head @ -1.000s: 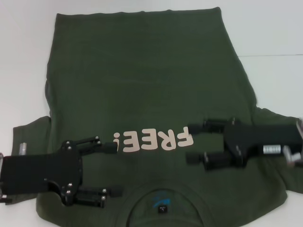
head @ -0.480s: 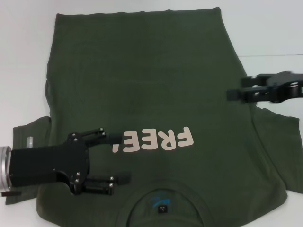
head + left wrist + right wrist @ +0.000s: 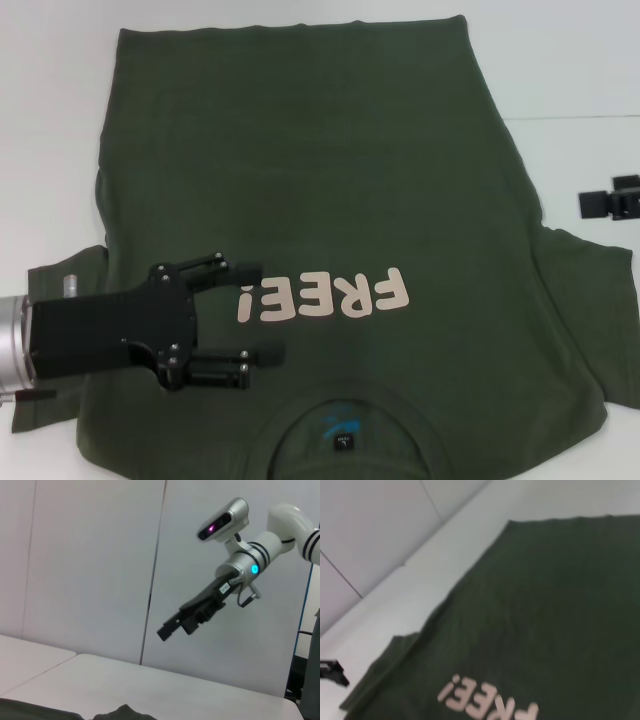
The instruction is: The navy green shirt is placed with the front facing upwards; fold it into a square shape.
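The navy green shirt (image 3: 320,180) lies spread flat on the white table, front up. Its pale pink "FREE!" lettering (image 3: 325,296) shows mid-chest, and the collar with its blue neck label (image 3: 343,430) is at the near edge. My left gripper (image 3: 258,310) is open over the shirt's left chest, beside the exclamation mark, with nothing between its fingers. My right gripper (image 3: 607,203) shows only at the right edge, off the shirt. In the left wrist view the right gripper (image 3: 172,625) hangs raised in the air. The right wrist view looks down on the shirt (image 3: 545,605).
White table (image 3: 50,120) borders the shirt on the left, far and right sides, with a seam line (image 3: 580,118) at the right. The left sleeve (image 3: 60,270) and right sleeve (image 3: 585,300) lie spread out. Pale wall panels (image 3: 90,565) stand behind the table.
My right gripper has lifted off the shirt's chest and withdrawn to the right edge of view. My left gripper has crept right and slightly farther onto the shirt, still open.
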### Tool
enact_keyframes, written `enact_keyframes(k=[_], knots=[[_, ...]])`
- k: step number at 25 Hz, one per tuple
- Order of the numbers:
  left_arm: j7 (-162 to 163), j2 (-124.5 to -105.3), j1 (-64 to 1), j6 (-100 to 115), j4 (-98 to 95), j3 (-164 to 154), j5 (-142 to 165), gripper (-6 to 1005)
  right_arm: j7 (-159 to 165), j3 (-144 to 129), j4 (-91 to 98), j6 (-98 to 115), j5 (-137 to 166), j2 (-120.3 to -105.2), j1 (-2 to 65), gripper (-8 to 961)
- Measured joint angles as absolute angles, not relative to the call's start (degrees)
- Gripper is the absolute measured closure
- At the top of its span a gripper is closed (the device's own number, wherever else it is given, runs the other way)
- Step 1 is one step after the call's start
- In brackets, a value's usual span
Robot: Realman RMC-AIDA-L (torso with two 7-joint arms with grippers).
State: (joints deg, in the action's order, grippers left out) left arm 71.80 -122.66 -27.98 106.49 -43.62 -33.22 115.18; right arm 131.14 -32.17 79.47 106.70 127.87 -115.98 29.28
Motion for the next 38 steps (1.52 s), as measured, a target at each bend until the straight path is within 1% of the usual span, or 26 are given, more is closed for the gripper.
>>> enact_keyframes(k=[7, 15, 22, 27, 32, 33, 34, 36, 38], knots=[[71.8, -122.73, -28.9, 106.1, -43.4, -33.2, 114.6, 65, 136.1, -29.8, 80.2, 108.1, 138.9, -115.46, 29.1, 36], [72.0, -122.66, -29.3, 105.9, -43.4, -33.2, 114.2, 65, 138.3, -29.4, 79.7, 107.9, 150.9, -115.33, 29.2, 39], [72.3, -122.73, -29.2, 105.9, -43.4, -33.2, 114.1, 65, 138.5, -29.3, 76.2, 107.1, 154.7, -115.35, 29.4, 42], [72.9, -123.11, -29.1, 105.1, -43.4, -33.2, 113.9, 66, 139.9, -29.7, 70.4, 104.4, 155.1, -113.97, 29.8, 63], [73.1, -123.13, -28.8, 104.9, -43.7, -33.2, 113.0, 66, 140.1, -30.5, 65.7, 101.2, 155.2, -112.98, 30.2, 83], [73.1, -123.11, -28.7, 104.9, -43.8, -33.0, 112.9, 66, 140.1, -30.8, 64.6, 100.4, 155.2, -112.59, 30.3, 87], [73.1, -123.00, -28.7, 104.8, -44.0, -32.6, 112.8, 66, 140.2, -31.0, 62.0, 99.5, 155.3, -111.83, 30.6, 91], [73.1, -122.94, -28.7, 104.8, -44.0, -32.3, 112.8, 66, 140.2, -31.2, 60.0, 99.0, 155.5, -111.35, 31.0, 99], [73.2, -122.90, -28.7, 104.7, -44.0, -31.9, 112.8, 66, 140.2, -31.3, 59.4, 98.6, 155.7, -111.21, 31.2, 108]])
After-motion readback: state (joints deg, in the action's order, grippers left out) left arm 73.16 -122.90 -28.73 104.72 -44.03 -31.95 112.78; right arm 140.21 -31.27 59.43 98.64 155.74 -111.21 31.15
